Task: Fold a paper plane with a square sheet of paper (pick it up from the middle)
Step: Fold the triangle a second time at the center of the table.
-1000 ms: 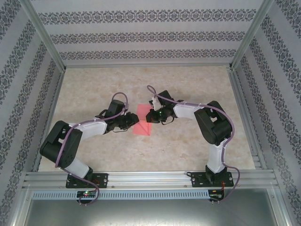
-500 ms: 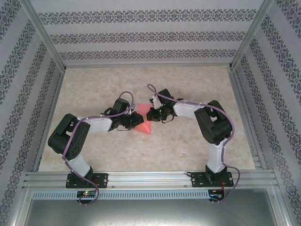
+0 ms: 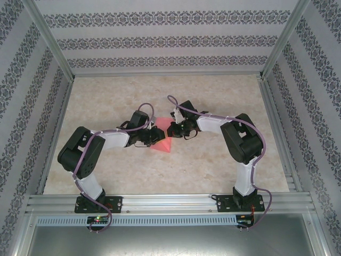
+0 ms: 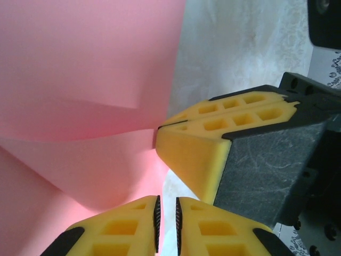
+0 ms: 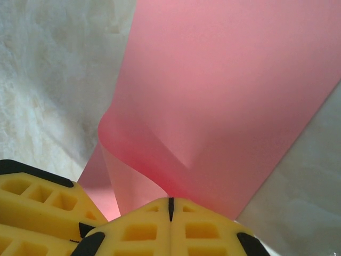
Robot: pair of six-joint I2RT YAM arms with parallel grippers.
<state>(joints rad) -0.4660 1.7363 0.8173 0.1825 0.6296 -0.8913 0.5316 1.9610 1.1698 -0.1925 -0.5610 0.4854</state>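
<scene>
The square sheet of paper (image 3: 163,143), salmon pink and partly folded, lies mid-table between both grippers. My right gripper (image 3: 171,129) is shut on its right edge; in the right wrist view the paper (image 5: 229,96) curls up into the closed fingertips (image 5: 170,205). In the left wrist view the right gripper's yellow fingers (image 4: 205,144) pinch the paper (image 4: 80,80) at a crease. My left gripper (image 3: 155,134) sits at the paper's left side. Its jaws (image 4: 166,218) are parted by a thin gap that shows bare table. One left finger (image 5: 37,202) appears beside the right gripper.
The marbled tabletop (image 3: 213,160) is walled by patterned panels and an aluminium frame (image 3: 170,201) along the near edge. Both arms bend inward, their wrists almost touching over the paper.
The left arm has swung right, bringing its gripper from beside the paper up against its left side. The right gripper has stayed put, holding the paper.
</scene>
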